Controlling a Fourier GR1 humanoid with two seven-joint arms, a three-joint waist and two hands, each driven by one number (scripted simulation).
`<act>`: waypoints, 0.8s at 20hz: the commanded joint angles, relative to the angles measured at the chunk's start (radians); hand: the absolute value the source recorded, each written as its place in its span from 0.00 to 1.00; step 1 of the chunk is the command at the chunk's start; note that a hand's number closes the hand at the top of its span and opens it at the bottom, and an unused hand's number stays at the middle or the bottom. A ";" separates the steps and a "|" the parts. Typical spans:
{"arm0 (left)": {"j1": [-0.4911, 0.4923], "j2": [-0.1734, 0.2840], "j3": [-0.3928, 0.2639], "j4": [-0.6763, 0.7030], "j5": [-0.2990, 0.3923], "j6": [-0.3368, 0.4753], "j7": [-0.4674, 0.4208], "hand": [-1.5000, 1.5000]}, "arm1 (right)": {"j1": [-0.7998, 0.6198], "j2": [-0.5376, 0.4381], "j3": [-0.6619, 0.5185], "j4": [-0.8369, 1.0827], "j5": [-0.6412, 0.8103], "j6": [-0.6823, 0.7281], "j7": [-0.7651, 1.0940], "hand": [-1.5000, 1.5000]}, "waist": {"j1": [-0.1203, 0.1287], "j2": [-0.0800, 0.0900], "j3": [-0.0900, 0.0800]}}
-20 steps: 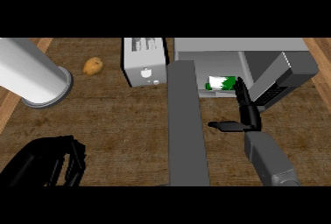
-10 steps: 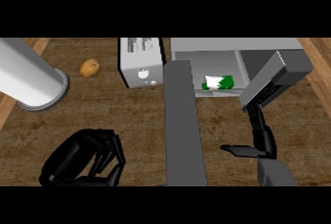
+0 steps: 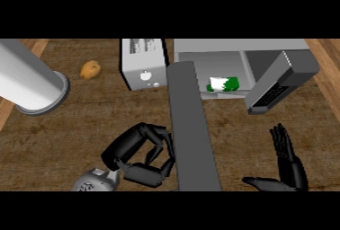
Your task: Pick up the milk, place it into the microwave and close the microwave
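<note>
Since half a second ago my right hand has drawn back toward me, away from the microwave, and now sits low at about 5 o'clock with its fingers straight and apart, thumb out to the side, holding nothing. My left hand has come in toward the middle, close to 7 o'clock, its fingers curled together around nothing I can see.

The milk lies inside the microwave cavity at roughly 1 o'clock, a white carton with green marks, resting on the cavity floor near its front. A long grey slab runs from the cavity's left edge straight down toward me, passing between my two hands; my left hand is just beside its left face. The microwave door, a dark grey panel, stands swung open at the cavity's right side, between my right hand and the milk.

On the table, a toaster stands just left of the microwave at 12 o'clock, a potato lies at 11 o'clock, and a large pale cylinder stands at 10 o'clock.
</note>
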 commanded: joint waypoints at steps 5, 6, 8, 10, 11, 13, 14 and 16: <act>-0.141 -0.001 -0.219 0.400 -0.063 0.248 -0.186 1.00 | 0.235 -0.039 0.060 -0.302 0.011 0.068 -0.007 0.00 | -0.006 0.006 0.000; -0.172 -0.001 -0.243 0.422 -0.064 0.281 -0.176 1.00 | 0.281 -0.043 0.077 -0.370 0.004 0.097 0.004 0.00 | -0.020 0.006 -0.001; -0.250 -0.001 -0.260 0.572 -0.029 0.370 -0.271 1.00 | 0.252 -0.068 0.055 -0.350 -0.045 0.157 -0.011 0.00 | -0.019 0.011 0.000; -0.185 -0.001 -0.308 0.609 -0.034 0.460 -0.419 1.00 | 0.255 -0.099 0.038 -0.421 -0.109 0.216 0.044 0.00 | -0.024 0.012 -0.001; -0.293 -0.001 -0.326 0.645 0.057 0.499 -0.358 1.00 | 0.285 -0.079 0.056 -0.449 -0.103 0.205 0.030 0.00 | -0.033 0.012 -0.001; -0.248 -0.001 -0.371 0.644 0.106 0.535 -0.410 1.00 | 0.309 -0.077 0.079 -0.599 -0.145 0.219 0.137 0.00 | -0.038 0.011 -0.003; -0.251 -0.001 -0.419 0.680 0.140 0.581 -0.457 1.00 | 0.299 -0.098 0.063 -0.544 -0.169 0.253 0.100 0.00 | -0.048 0.016 -0.002; -0.325 -0.001 -0.455 0.727 0.203 0.613 -0.460 1.00 | 0.310 -0.083 0.078 -0.603 -0.171 0.226 0.129 0.00 | -0.057 0.018 -0.002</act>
